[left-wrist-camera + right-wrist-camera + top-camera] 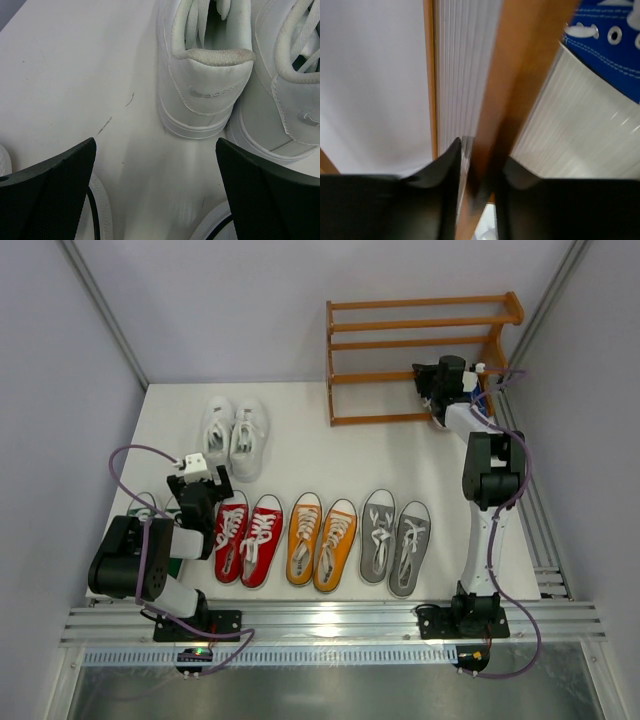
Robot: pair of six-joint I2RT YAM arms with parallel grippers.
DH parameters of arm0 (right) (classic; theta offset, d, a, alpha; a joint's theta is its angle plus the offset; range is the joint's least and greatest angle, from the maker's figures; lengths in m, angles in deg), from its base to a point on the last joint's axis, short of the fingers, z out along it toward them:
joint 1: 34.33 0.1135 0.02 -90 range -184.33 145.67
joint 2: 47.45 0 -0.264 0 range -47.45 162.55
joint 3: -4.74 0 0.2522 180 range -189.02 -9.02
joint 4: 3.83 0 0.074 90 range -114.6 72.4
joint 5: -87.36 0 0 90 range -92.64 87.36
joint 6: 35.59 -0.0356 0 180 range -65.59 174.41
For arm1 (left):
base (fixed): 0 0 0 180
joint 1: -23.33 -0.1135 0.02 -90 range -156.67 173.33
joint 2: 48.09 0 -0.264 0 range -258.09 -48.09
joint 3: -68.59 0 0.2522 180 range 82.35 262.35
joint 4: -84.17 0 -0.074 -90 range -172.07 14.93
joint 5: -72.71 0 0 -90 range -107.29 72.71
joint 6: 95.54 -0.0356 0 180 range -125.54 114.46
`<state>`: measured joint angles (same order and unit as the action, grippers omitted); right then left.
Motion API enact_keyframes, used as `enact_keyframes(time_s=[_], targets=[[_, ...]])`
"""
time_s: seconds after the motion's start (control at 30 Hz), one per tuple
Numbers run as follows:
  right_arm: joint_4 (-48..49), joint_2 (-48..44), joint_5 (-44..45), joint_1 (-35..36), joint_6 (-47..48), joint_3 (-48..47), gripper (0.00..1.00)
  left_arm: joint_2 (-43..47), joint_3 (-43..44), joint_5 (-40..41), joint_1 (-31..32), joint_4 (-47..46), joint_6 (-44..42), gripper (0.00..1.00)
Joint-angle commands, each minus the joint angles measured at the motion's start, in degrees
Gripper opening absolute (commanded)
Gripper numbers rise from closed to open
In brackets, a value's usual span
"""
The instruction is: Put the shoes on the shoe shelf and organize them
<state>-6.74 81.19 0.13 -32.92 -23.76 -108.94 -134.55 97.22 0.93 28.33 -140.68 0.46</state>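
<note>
One shoe shelf (520,75) slat is pinched by the right jaws, likely to straighten the shelf; left jaws hang spread by white shoes (207,85), left of the shelf.

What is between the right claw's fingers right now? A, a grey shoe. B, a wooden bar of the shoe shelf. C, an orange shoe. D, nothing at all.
B: in the wrist view the right claw has a finger on each side of an orange-brown bar of the shoe shelf.
</note>
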Motion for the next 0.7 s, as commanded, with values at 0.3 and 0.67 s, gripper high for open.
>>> enact_keyframes(time_s=[0.3, 0.67], targets=[[12.7, -12.8, 0.9, -2.0, -0.1, 20.9, 0.04, 1.3, 1.2, 0.5, 0.0, -2.5, 0.4, 1.00], [19.3, -25.1, 0.0, -2.5, 0.2, 42.4, 0.05, 1.0, 1.2, 0.6, -0.1, -2.8, 0.3, 1.00]])
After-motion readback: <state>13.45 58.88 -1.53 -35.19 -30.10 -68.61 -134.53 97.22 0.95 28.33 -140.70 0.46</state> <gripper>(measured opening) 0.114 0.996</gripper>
